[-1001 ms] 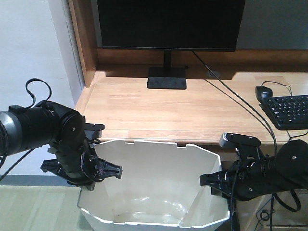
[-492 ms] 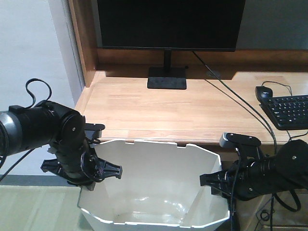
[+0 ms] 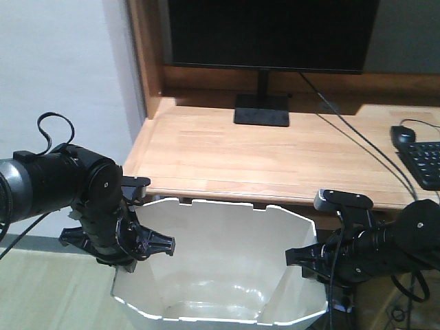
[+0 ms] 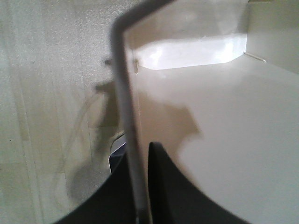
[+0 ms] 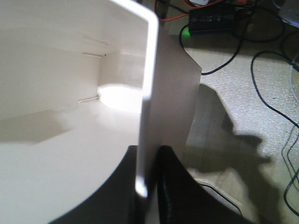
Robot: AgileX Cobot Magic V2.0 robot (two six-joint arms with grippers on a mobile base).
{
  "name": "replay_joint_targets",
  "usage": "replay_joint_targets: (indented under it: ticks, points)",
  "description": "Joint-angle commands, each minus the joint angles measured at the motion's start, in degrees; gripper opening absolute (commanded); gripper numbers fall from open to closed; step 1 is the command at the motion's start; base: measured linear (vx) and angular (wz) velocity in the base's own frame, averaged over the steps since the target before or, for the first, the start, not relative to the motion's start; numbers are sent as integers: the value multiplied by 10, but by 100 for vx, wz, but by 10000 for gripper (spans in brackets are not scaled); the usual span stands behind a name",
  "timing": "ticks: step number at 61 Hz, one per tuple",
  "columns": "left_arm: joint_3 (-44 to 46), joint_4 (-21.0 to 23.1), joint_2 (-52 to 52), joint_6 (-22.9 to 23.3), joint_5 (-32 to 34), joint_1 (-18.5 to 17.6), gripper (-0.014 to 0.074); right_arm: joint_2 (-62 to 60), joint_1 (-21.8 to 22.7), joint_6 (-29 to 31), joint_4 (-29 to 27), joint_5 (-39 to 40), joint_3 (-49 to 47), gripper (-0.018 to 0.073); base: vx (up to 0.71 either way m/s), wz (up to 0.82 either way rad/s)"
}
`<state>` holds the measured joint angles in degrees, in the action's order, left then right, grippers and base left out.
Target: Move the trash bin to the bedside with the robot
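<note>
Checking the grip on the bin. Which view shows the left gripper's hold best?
Left wrist view: the trash bin wall stands edge-on between the fingers. Front view shows the left gripper at the rim, contact unclear. Right wrist view misses it.

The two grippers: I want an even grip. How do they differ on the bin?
The left gripper clamps the bin on its left wall; the right gripper clamps its right wall. The left gripper sits slightly higher than the right. A grey-topped camera sits above the right gripper, a black one above the left. Both pinch the thin wall, one finger inside, one outside.
</note>
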<state>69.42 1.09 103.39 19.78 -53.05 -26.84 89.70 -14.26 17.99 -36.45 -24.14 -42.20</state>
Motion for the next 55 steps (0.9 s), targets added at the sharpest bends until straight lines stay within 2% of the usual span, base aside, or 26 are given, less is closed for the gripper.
replay_joint_targets:
  ticks: [1, 55]
  points:
    - [21, 40, -36, -12, 34, -11, -6, -31, -12, 28, -40, 7, -21, -5, -7, 28]
    - [21, 40, -36, -12, 34, -11, -6, -31, -12, 28, -41, 1, -21, -5, -6, 33]
